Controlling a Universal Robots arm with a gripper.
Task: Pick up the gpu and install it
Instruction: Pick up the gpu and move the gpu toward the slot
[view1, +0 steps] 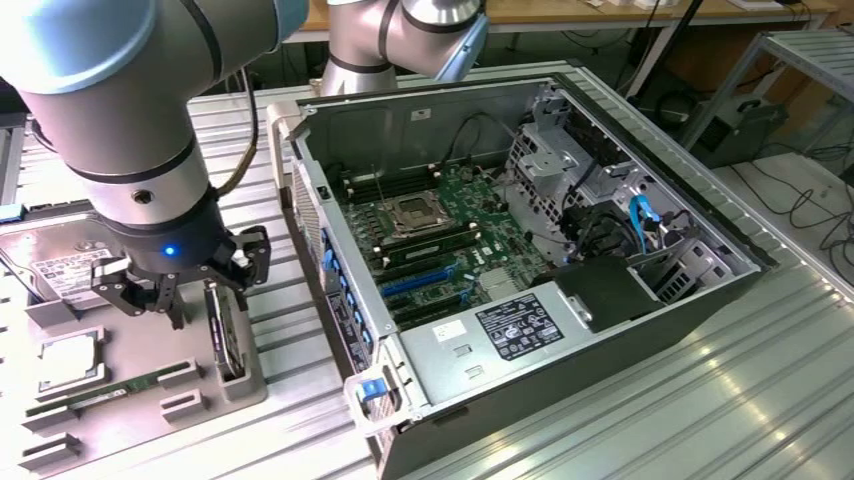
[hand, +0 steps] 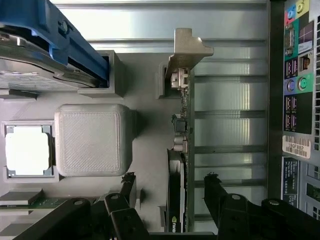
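In the grey plastic tray (hand: 145, 150), the thin black gpu (hand: 181, 125) stands edgewise below your open claw (hand: 171, 179), fingers (hand: 129, 181) straddling its length.

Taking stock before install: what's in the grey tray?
The gpu standing on edge, a hard drive, a CPU, a memory stick. The arm covers part of the hard drive; the tray hides the gpu's lower edge.

I see the gpu (view1: 224, 335) standing on its long edge, upright in a slot of the grey tray (view1: 247, 388), thin dark card, metal bracket (hand: 189, 47) at one end, outside the computer case (view1: 400, 120)
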